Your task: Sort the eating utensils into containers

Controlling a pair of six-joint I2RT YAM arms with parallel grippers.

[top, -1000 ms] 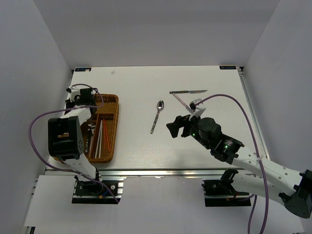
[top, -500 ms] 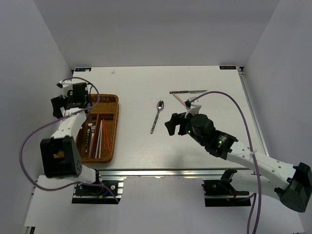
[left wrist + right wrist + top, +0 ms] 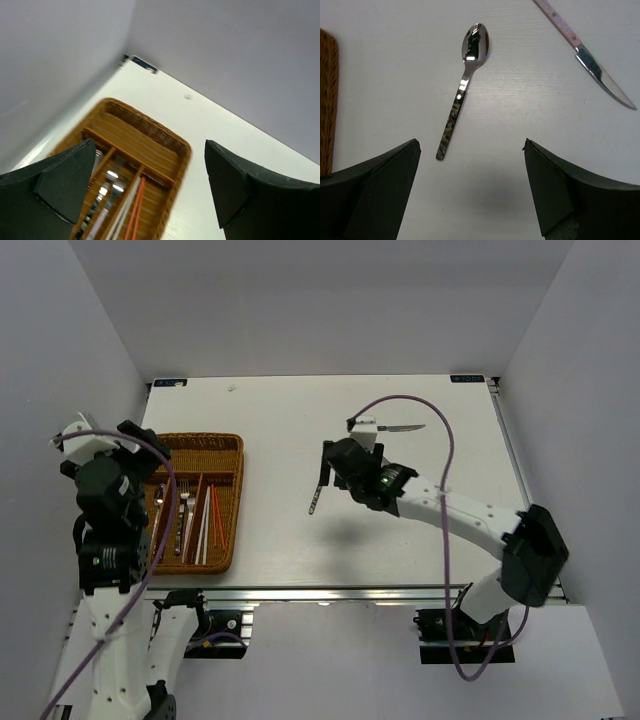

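The brown wicker tray (image 3: 200,441) sits at the table's left, and its long slots hold silver cutlery (image 3: 183,521) and red and white chopsticks (image 3: 210,522). My left gripper (image 3: 150,145) hangs open and empty high above the tray (image 3: 150,137), with the chopsticks (image 3: 134,207) below it. A silver spoon (image 3: 462,92) with a dark patterned handle lies on the table just ahead of my open, empty right gripper (image 3: 470,145). A pink-handled knife (image 3: 580,50) lies to the spoon's right. From above, the right gripper (image 3: 334,462) covers the spoon's bowl and only the handle (image 3: 314,502) shows.
Another knife's blade (image 3: 402,427) shows beyond the right wrist. The tray's right edge (image 3: 326,100) is at the far left of the right wrist view. White walls close in the table on three sides.
My left gripper has opened, and its arm has lifted up and back from the tray towards the left wall. My right arm has swung left and forward over the spoon.
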